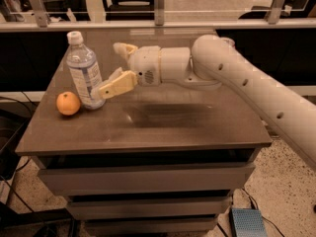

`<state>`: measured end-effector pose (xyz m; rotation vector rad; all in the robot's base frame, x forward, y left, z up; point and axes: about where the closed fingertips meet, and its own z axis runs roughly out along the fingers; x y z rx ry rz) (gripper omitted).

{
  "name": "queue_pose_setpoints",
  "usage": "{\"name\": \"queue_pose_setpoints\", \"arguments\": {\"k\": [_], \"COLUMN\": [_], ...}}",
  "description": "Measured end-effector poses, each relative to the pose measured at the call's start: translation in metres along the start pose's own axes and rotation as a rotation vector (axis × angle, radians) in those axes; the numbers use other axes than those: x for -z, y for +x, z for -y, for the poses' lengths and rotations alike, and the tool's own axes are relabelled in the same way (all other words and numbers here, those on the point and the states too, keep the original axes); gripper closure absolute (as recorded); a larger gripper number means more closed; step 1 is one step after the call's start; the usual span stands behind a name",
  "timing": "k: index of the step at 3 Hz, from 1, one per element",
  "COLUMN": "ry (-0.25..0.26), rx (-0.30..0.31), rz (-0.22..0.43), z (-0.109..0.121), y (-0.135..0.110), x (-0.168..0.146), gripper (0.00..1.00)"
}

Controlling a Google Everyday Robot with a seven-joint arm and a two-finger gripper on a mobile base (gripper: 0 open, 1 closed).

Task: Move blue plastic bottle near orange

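The blue plastic bottle, clear with a white cap and a pale label, stands upright on the left part of the table. The orange lies just left of its base, almost touching it. My gripper is just right of the bottle, with its jaws spread wide and nothing between them. The near finger reaches to the bottle's lower right side. The far finger points up and back, clear of the bottle.
The dark table top sits on a cabinet of drawers. My white arm crosses the right half of the table. A railing runs behind it. A small blue-grey box lies on the floor at the right.
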<state>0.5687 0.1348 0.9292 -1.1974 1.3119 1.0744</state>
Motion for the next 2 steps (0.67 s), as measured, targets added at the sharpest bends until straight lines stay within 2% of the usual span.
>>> {"name": "queue_pose_setpoints", "arguments": {"k": [1,2], "ry": [0.158,0.158], "rx": [0.026,0.026], "rz": [-0.050,-0.050], "z": [0.0045,0.0044], "y": [-0.0051,-0.0051], "x": [0.0804,0.0803], "gripper": [0.00,0.00]}}
